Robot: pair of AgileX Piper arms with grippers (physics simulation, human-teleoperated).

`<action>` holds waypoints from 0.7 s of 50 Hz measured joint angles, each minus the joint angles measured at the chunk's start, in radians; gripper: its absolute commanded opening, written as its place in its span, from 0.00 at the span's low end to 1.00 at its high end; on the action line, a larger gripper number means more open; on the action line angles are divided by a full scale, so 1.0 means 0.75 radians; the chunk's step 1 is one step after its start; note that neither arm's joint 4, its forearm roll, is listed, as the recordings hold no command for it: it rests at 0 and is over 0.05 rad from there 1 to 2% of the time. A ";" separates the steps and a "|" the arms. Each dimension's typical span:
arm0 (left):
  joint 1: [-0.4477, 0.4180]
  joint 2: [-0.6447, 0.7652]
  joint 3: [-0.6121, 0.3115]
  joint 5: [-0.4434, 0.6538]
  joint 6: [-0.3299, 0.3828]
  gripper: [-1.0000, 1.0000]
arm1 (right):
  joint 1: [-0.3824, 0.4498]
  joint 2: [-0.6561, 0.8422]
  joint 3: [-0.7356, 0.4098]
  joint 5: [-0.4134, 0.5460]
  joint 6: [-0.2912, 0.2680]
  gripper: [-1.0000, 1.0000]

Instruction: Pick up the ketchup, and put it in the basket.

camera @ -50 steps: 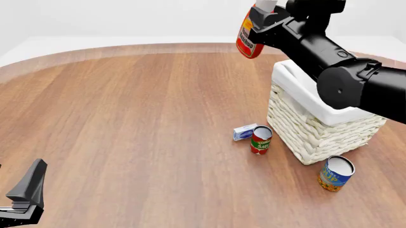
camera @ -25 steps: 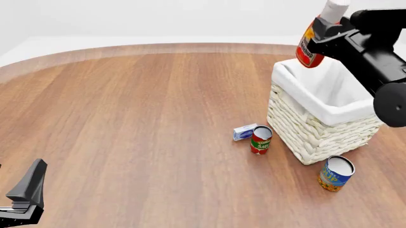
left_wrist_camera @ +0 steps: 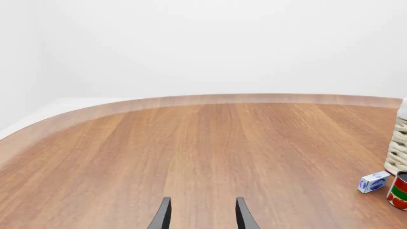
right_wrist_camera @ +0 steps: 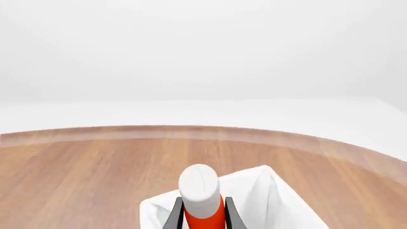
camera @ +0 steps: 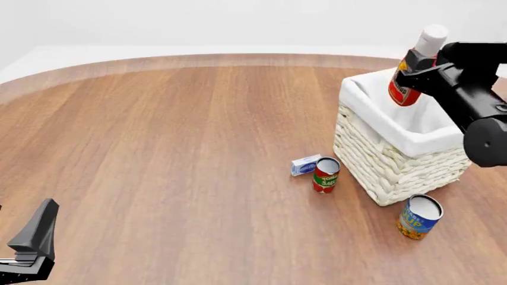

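The right gripper (camera: pixel 418 70) pinches the small red ketchup bottle with a white cap (camera: pixel 412 76), tilted above the cloth-lined cream wicker basket (camera: pixel 396 160), so the placing step seems underway, needing a lowering and release, while the left gripper (left_wrist_camera: pixel 202 214) sits spread, idle.

Ketchup (camera: pixel 414 74) above basket (camera: pixel 380 163); cans (camera: pixel 326 174) before it.

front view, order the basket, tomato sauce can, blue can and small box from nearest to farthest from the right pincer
1. basket, directly below the right pincer, which holds the ketchup over it
2. tomato sauce can, at the basket's left
3. small box and blue can (basket's near side): too close to call
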 measured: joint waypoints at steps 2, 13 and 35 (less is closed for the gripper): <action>0.000 0.000 0.000 0.000 0.000 1.00 | -0.008 0.016 -0.003 -0.004 0.000 0.00; 0.000 0.000 0.000 0.000 0.000 1.00 | -0.033 0.128 -0.055 -0.001 -0.004 0.00; 0.000 0.000 0.000 0.000 0.000 1.00 | -0.086 0.303 -0.159 0.048 -0.017 0.00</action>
